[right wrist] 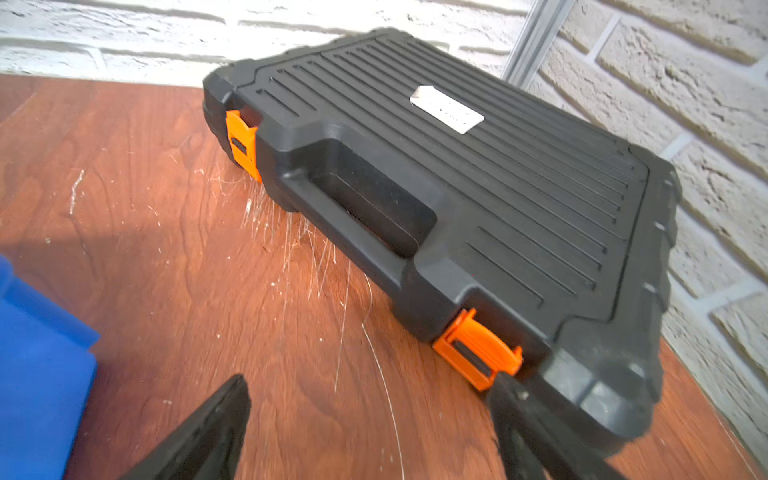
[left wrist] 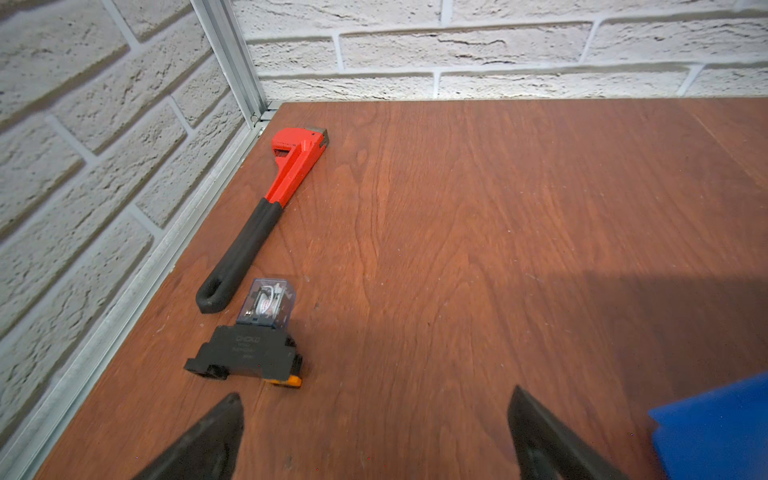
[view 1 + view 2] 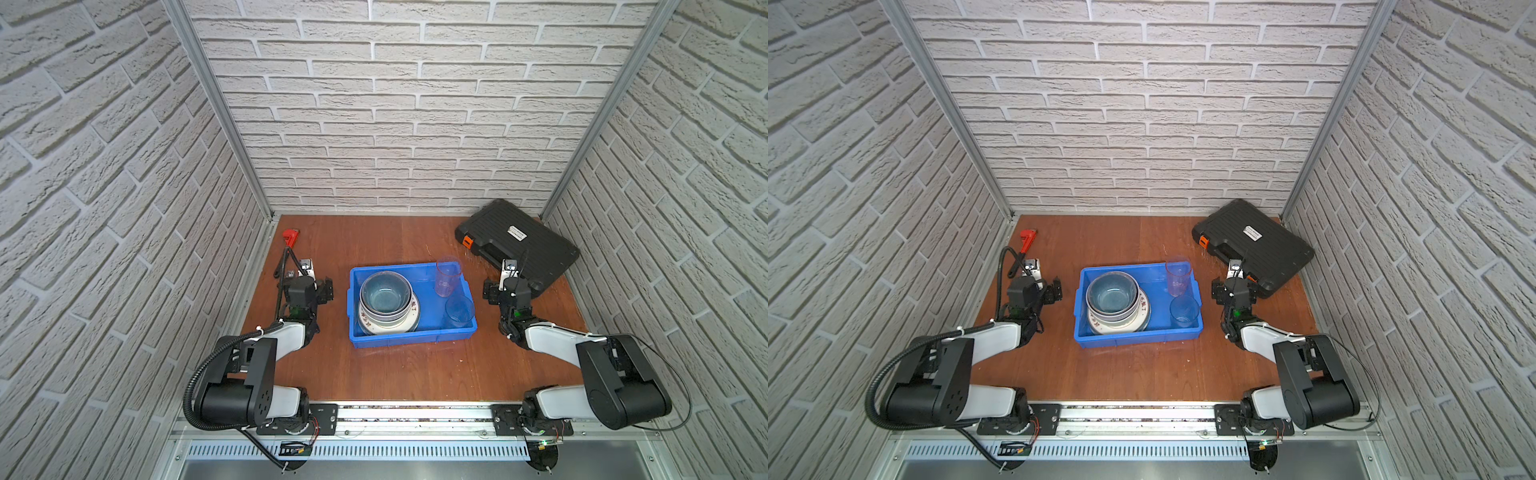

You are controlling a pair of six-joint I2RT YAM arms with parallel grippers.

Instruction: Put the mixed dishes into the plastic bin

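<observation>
The plastic bin point(image 3: 411, 334) point(image 3: 1138, 336) is a bright blue shallow tray at mid-table. Its left half holds the mixed dishes: nested bowls, the top one blue-grey point(image 3: 384, 293), on a plate with a lettered rim point(image 3: 413, 311). Two clear tumblers stand upright at its right side, one by the back corner point(image 3: 448, 276) and one nearer the front point(image 3: 459, 311). My left gripper point(image 3: 311, 286) point(image 2: 376, 395) hovers open and empty left of the bin. Right of the bin, my right gripper point(image 3: 508, 289) point(image 1: 370, 379) is open and empty too. A bin corner point(image 2: 715, 432) point(image 1: 37, 374) shows in each wrist view.
A black tool case with orange latches point(image 3: 517, 245) point(image 1: 457, 187) lies at the back right, just beyond my right gripper. A red pipe wrench point(image 3: 291, 235) point(image 2: 291, 166) and a small black relay block point(image 2: 253, 345) lie along the left wall.
</observation>
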